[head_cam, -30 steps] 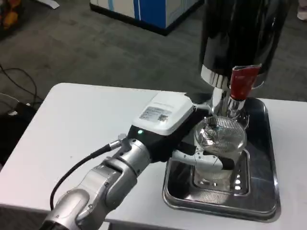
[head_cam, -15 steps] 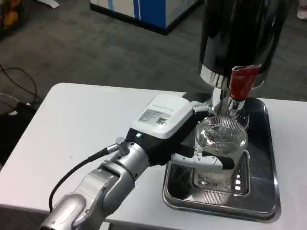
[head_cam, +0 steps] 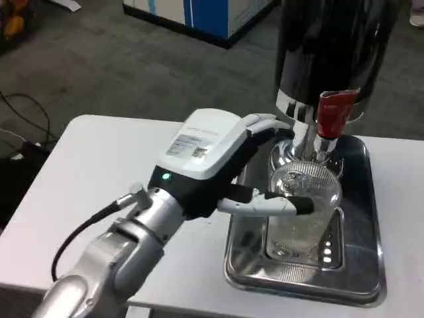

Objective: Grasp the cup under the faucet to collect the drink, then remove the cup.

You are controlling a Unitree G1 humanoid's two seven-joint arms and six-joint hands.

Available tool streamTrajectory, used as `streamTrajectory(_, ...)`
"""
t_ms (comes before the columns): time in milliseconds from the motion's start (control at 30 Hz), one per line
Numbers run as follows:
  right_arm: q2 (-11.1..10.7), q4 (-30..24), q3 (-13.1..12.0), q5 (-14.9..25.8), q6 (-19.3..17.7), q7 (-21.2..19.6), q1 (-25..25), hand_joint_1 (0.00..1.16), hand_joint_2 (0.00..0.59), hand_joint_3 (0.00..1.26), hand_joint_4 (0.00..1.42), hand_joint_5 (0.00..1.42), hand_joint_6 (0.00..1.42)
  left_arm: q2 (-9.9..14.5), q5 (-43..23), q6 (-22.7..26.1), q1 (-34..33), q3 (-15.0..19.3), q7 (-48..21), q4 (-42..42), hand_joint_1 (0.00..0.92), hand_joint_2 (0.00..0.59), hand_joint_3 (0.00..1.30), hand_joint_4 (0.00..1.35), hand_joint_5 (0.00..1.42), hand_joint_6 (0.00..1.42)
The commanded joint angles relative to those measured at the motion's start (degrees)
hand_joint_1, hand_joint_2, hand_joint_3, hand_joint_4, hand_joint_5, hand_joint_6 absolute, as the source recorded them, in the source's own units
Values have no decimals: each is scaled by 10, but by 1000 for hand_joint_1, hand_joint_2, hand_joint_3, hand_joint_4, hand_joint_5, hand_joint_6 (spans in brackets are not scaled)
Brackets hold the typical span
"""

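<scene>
A clear plastic cup stands upright on the grate of the steel drip tray, right under the faucet with its red lever. My left hand hovers at the cup's left, raised to about rim height. Its thumb stretches across the cup's near side just below the rim. The other fingers reach past the far left side, spread wide and apart from the cup wall. Whether there is drink in the cup I cannot tell.
The black dispenser body towers over the back of the tray. White table stretches to the left of my arm. Beyond the table lie grey floor and a blue and white cabinet.
My left hand has risen and pulled back to the left, and its fingers have spread away from the cup. The cup has stayed in place on the tray.
</scene>
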Motion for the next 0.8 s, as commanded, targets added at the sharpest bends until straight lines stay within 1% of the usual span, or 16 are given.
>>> streamTrajectory(33, -3, -2, 7, -2, 9, -7, -5, 341, 455, 228, 26, 49, 0, 23, -29, 9, 48, 43, -24, -82, 115, 82, 355, 242, 473, 744)
streamTrajectory(167, -2, -4, 10, -2, 11, -12, -8, 341, 455, 228, 30, 50, 0, 35, -70, 5, 77, 87, -42, -143, 87, 83, 377, 289, 459, 658)
streamTrajectory(233, -1, -4, 11, -2, 13, -14, -10, 342, 455, 228, 32, 50, 0, 45, -112, -7, 90, 123, -53, -182, 86, 87, 399, 313, 451, 616)
streamTrajectory(300, -1, -4, 12, -3, 15, -15, -13, 342, 455, 228, 36, 50, 0, 50, -148, -15, 94, 146, -66, -204, 69, 96, 421, 346, 448, 569)
streamTrajectory(367, -1, -5, 14, -3, 15, -16, -14, 342, 455, 228, 38, 50, 0, 55, -185, -20, 91, 162, -83, -215, 52, 100, 438, 367, 443, 526)
streamTrajectory(433, -1, -6, 17, -4, 16, -18, -14, 342, 455, 228, 40, 50, 0, 60, -262, -13, 73, 181, -126, -228, 47, 110, 442, 389, 441, 454)
streamTrajectory(467, 0, -7, 19, -5, 16, -19, -14, 342, 455, 228, 40, 52, 0, 61, -290, -8, 67, 187, -142, -232, 48, 115, 429, 385, 434, 411)
streamTrajectory(500, 1, -8, 21, -6, 17, -20, -14, 342, 455, 228, 41, 54, 0, 61, -327, 0, 58, 193, -163, -235, 49, 117, 416, 386, 427, 379)
streamTrajectory(533, 1, -8, 22, -6, 17, -20, -14, 342, 455, 228, 42, 55, 0, 58, -362, 11, 48, 198, -182, -238, 44, 127, 389, 359, 414, 350)
streamTrajectory(567, 1, -9, 24, -7, 18, -21, -15, 342, 455, 228, 42, 56, 0, 56, -414, 31, 31, 201, -210, -241, 33, 131, 364, 321, 391, 315)
streamTrajectory(667, 3, -12, 33, -12, 17, -23, -17, 357, 456, 228, 55, 61, 0, 50, -520, 89, -5, 207, -266, -247, 1, 125, 307, 246, 328, 262)
streamTrajectory(733, 4, -13, 36, -14, 18, -23, -18, 360, 456, 228, 55, 62, 0, 48, -568, 124, -22, 209, -291, -249, 0, 124, 284, 217, 296, 235)
streamTrajectory(800, 4, -15, 40, -16, 19, -24, -18, 362, 456, 228, 55, 61, 0, 45, -620, 167, -49, 205, -322, -243, 0, 117, 231, 168, 260, 198)
